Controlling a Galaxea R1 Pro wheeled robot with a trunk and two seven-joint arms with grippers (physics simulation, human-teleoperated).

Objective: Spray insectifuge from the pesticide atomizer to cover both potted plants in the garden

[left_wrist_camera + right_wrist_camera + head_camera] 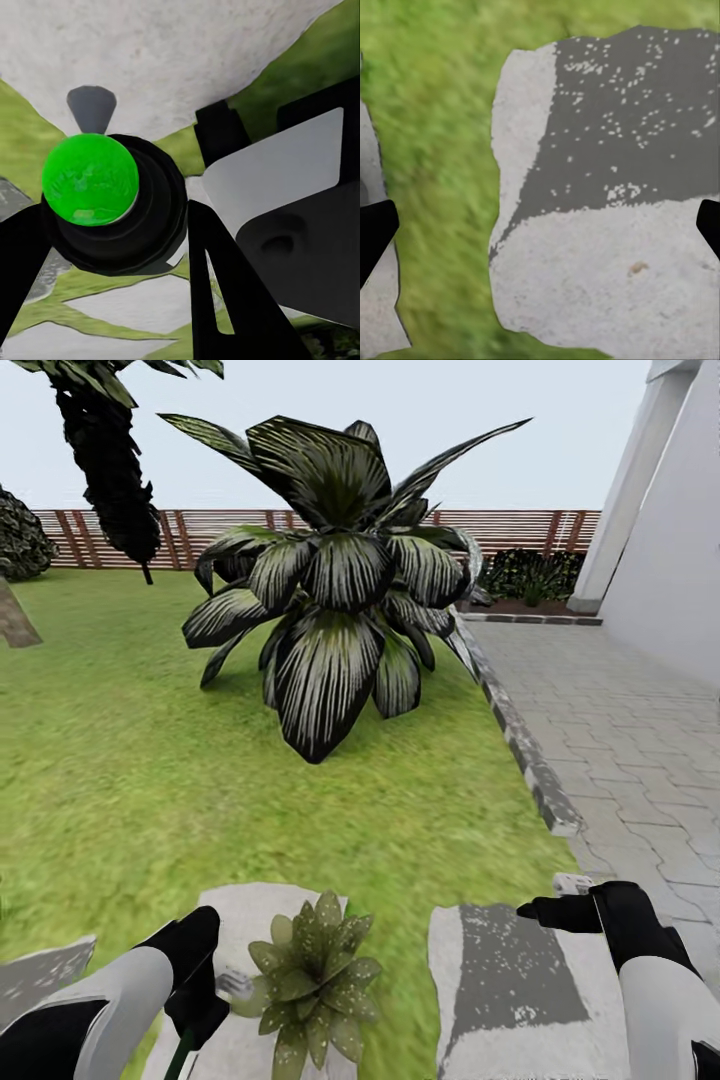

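Observation:
One potted plant (312, 970), a low rosette of pale-speckled green leaves, sits on a grey paving slab (250, 905) at the near edge of the head view. Just left of it, my left gripper (200, 1000) is shut on the pesticide atomizer (237, 986), whose small grey nozzle pokes toward the rosette. In the left wrist view the atomizer (90, 180) is a black body with a bright green cap, held between the gripper's (112, 225) black fingers. My right gripper (560, 905) hovers open over another slab (600, 247), with the right gripper (540, 232) empty.
A big plant with dark white-streaked fronds (335, 590) stands mid-lawn ahead. A stone curb (520, 740) divides grass from a paved path (620, 740) on the right, beside a white house wall (670, 560). A slatted fence (520, 530) closes the back; a palm trunk (105, 460) stands far left.

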